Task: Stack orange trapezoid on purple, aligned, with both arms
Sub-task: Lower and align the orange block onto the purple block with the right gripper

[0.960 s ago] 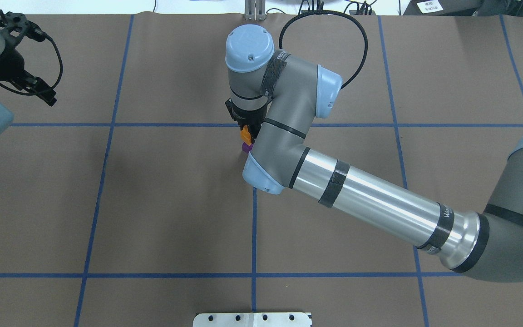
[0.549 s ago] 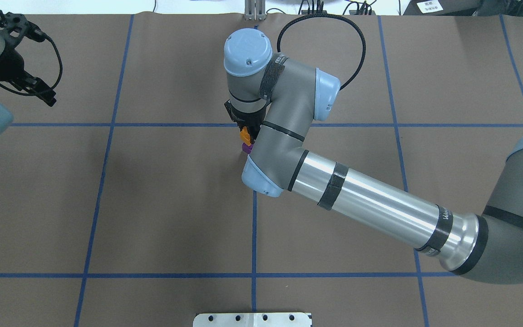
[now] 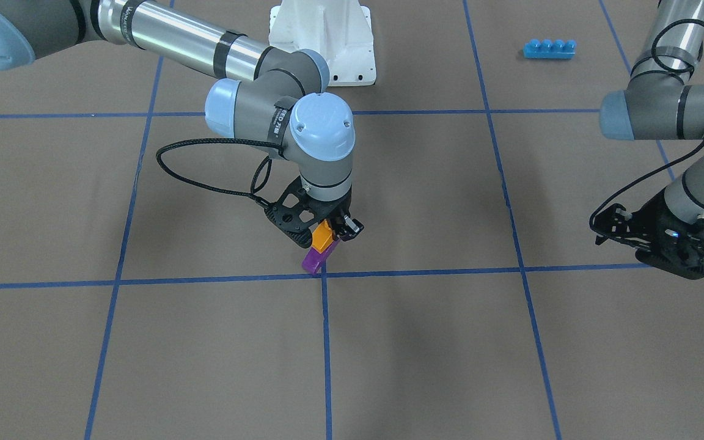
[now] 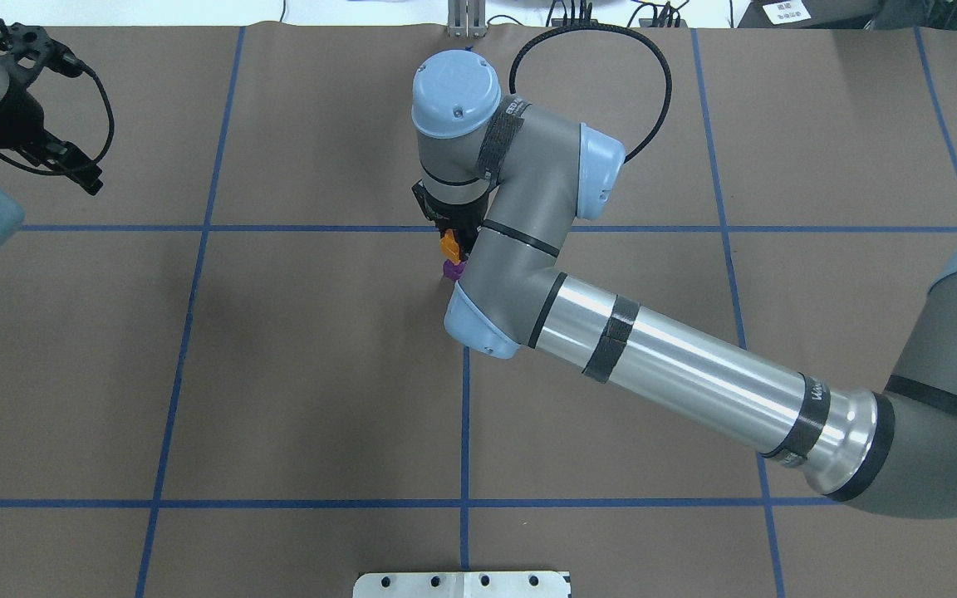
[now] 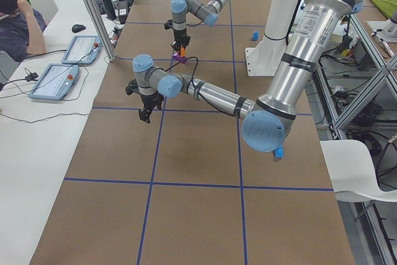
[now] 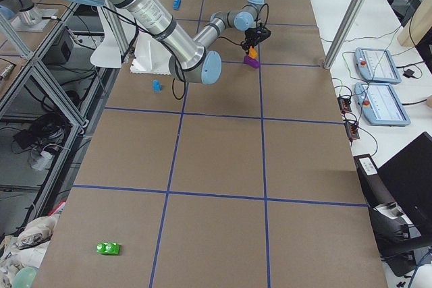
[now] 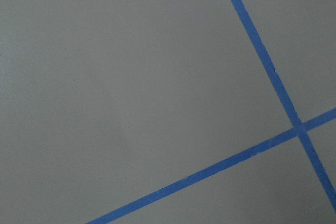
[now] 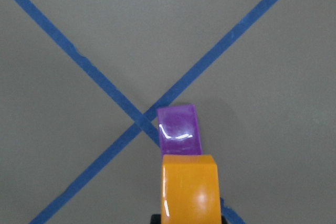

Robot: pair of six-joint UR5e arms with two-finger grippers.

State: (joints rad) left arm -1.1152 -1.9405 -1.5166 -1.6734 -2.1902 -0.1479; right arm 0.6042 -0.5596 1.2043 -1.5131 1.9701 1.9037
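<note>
Right pincer [image 3: 329, 236] clamps orange trapezoid [image 3: 323, 235] just above purple [image 3: 313, 260].

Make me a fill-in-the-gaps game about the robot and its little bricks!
The right gripper holds the orange trapezoid over the purple, beside a crossing of ___ tape lines.
The long blue brick has ___ studs.
In the exterior right view, the lone brick near the camera is ___.
Missing words: blue, four, green.
</note>
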